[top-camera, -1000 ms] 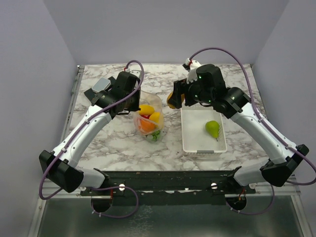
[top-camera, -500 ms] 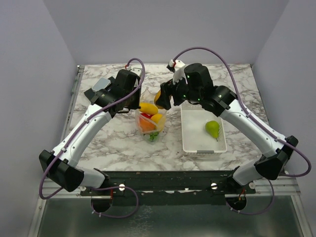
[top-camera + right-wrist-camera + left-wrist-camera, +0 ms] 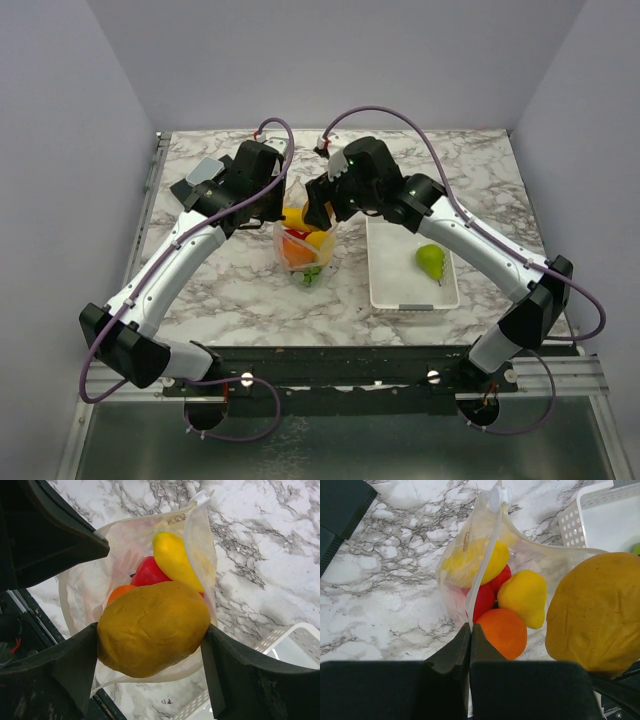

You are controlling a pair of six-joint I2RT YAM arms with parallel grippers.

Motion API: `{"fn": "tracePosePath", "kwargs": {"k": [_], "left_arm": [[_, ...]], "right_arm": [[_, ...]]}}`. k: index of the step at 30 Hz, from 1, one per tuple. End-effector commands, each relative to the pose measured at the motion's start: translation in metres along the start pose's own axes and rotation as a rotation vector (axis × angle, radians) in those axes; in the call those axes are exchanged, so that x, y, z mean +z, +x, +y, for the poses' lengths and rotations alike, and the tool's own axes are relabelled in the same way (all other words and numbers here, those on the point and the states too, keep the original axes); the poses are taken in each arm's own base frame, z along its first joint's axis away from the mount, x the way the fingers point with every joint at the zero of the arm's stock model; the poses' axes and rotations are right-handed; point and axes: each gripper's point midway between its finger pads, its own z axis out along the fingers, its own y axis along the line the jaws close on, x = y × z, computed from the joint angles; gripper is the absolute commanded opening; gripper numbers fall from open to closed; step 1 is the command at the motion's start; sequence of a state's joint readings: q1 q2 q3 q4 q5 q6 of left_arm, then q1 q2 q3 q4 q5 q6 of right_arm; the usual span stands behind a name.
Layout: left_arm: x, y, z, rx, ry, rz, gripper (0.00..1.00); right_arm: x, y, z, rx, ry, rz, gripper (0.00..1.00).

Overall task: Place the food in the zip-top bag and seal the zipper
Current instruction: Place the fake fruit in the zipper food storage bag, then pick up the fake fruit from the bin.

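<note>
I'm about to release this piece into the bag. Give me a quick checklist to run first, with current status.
1. Right jaws clamped on the mustard-yellow fruit: ok.
2. Left jaws shut on the rim of the zip-top bag, holding it up: ok.
3. Bag mouth open beneath the fruit: ok.
4. Room left among the pieces already inside: cannot tell.
5. All food out of the white tray: not ok, the green pear lies in it.

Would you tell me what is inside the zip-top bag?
Inside the zip-top bag: a long yellow fruit, a rounder yellow piece, a red piece, an orange piece. A green piece shows beneath them.
</note>
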State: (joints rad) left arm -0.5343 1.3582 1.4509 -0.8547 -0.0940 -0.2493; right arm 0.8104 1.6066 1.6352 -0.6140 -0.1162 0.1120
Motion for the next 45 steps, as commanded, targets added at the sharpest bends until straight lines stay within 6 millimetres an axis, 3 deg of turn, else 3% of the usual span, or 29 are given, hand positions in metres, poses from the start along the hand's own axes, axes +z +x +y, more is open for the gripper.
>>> {"fn": "tracePosePath", "kwargs": {"k": [1, 10, 19, 24, 29, 34, 40, 45], "left_arm": [[-0.005, -0.014, -0.006, -0.001, 0.025, -0.041, 0.0], [-0.004, -0.013, -0.005, -0.007, 0.022, -0.04, 0.0], [-0.005, -0.011, -0.005, -0.01, 0.021, -0.038, 0.0], [-0.005, -0.011, -0.005, -0.01, 0.022, -0.037, 0.0], [-0.006, -0.011, -0.004, -0.008, 0.021, -0.041, 0.0], [-0.006, -0.01, -0.004, -0.007, 0.021, -0.039, 0.0], [-0.005, -0.009, -0.004, -0.008, 0.024, -0.037, 0.0], [-0.005, -0.007, -0.005, -0.009, 0.028, -0.035, 0.0]], "right_arm": [[0.005, -0.011, 0.002, -0.02, 0.02, -0.031, 0.58], [0.002, -0.015, 0.004, -0.019, 0.04, -0.037, 0.84], [-0.011, -0.026, 0.002, 0.002, 0.065, -0.078, 0.93], [-0.016, -0.027, 0.001, 0.009, 0.074, -0.087, 0.94], [-0.034, -0.033, -0.008, 0.036, 0.14, -0.129, 0.93], [-0.058, -0.033, -0.032, 0.123, 0.295, -0.164, 0.9], [-0.085, -0.014, -0.057, 0.207, 0.461, -0.149, 0.87], [-0.098, 0.013, -0.071, 0.249, 0.561, -0.108, 0.84]]}}
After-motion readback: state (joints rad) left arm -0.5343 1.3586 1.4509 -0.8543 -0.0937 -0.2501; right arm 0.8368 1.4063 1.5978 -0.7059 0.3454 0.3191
